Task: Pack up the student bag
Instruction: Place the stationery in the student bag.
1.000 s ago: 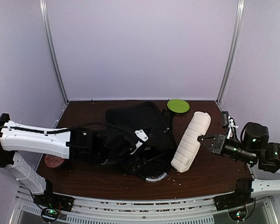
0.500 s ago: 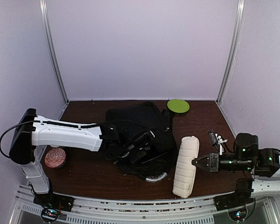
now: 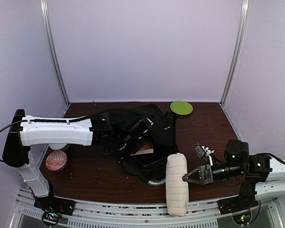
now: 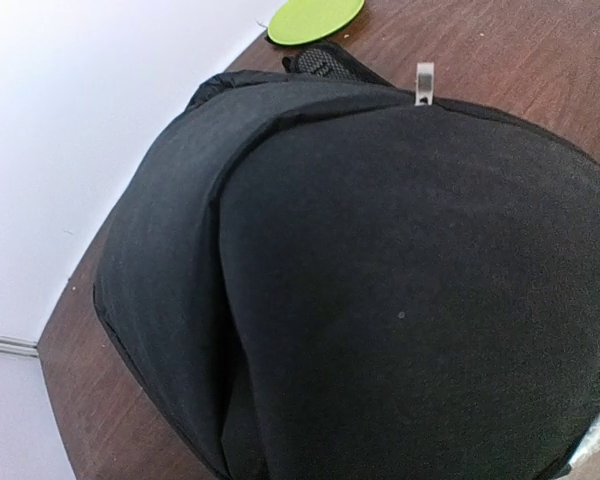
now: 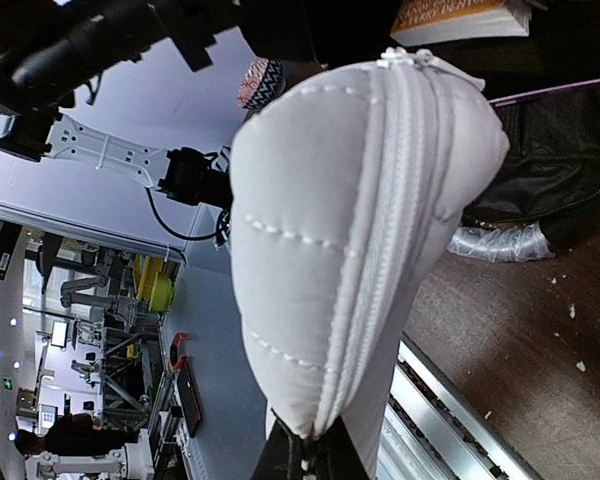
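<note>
Left end effector [image 3: 139,132] pinched shut on the black backpack [image 3: 159,124] – right end effector [image 3: 185,178] clamps the white quilted zip pouch [image 3: 176,186].

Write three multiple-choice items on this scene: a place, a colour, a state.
1. Where on the table is the green disc? A. far edge, beyond the student bag; B. near edge; C. inside the bag.
2. What colour is the quilted pouch? A. red; B. white; C. blue.
3. How is the right tool? A. open, empty; B. out of view; C. shut on the pouch.
Answers: A, it lies past the bag; B, its fabric is white; C, it pinches the pouch's end.
</note>
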Controlling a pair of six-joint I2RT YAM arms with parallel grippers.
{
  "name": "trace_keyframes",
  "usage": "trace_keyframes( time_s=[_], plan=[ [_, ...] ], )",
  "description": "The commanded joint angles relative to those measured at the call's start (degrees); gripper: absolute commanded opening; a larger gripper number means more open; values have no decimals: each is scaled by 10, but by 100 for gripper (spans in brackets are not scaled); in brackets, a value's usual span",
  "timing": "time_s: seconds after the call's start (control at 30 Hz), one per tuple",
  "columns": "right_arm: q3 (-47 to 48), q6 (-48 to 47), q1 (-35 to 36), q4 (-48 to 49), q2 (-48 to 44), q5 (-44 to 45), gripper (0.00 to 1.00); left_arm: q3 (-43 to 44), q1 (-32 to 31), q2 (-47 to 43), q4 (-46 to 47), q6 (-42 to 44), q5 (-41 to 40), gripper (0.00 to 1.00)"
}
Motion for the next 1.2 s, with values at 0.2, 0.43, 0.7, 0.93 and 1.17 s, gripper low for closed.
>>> trace_keyframes(
  time_s=[0.2,0.43,0.7,0.93,1.17],
  plan=[
    [17,72,3,230,181,-14,0,35,-9,-83,126,-11,70,0],
    [63,130,-8,345,322,11,0,4,-10,-101,138,-17,96,0],
    [23,282,-64,598,444,39,0,-25,-12,-110,147,-30,107,0],
    [-35,354,-73,712,485,190,0,-33,-13,-98,155,-88,100,0],
    [-69,359,-79,822,525,336,0,-9,-17,-73,150,-134,145,0]
  ],
)
